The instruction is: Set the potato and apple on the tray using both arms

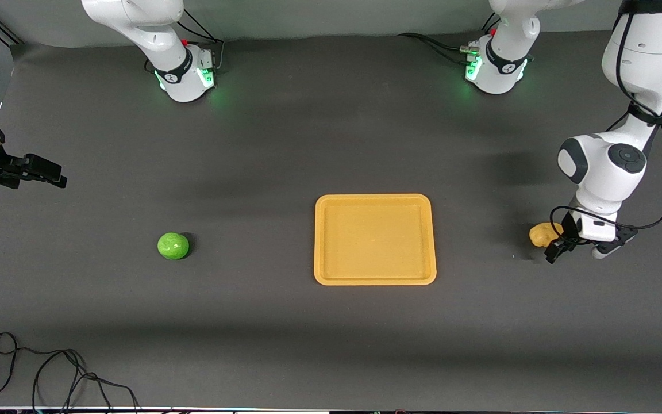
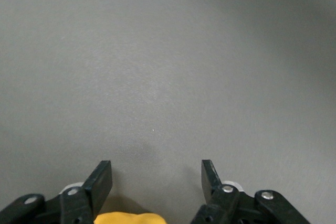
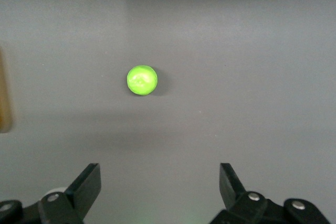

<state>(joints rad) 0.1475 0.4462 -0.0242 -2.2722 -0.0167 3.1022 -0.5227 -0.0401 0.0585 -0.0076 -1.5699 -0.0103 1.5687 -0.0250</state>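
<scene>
The orange-yellow tray (image 1: 374, 201) lies mid-table and holds nothing. The green apple (image 1: 173, 245) sits on the mat toward the right arm's end; it also shows in the right wrist view (image 3: 142, 80). The pale yellow potato (image 1: 539, 234) sits toward the left arm's end, partly hidden by my left gripper (image 1: 558, 242). That gripper is low and open, with the potato (image 2: 126, 218) between the bases of its fingers in the left wrist view; its fingertips (image 2: 104, 174) reach past it. My right gripper (image 1: 49, 172) is open and empty, up over the mat at the right arm's end, well apart from the apple.
A black cable (image 1: 49, 368) loops on the mat near the front edge at the right arm's end. The arm bases (image 1: 187, 75) (image 1: 495, 69) stand along the edge farthest from the front camera. The tray's edge (image 3: 4, 93) shows in the right wrist view.
</scene>
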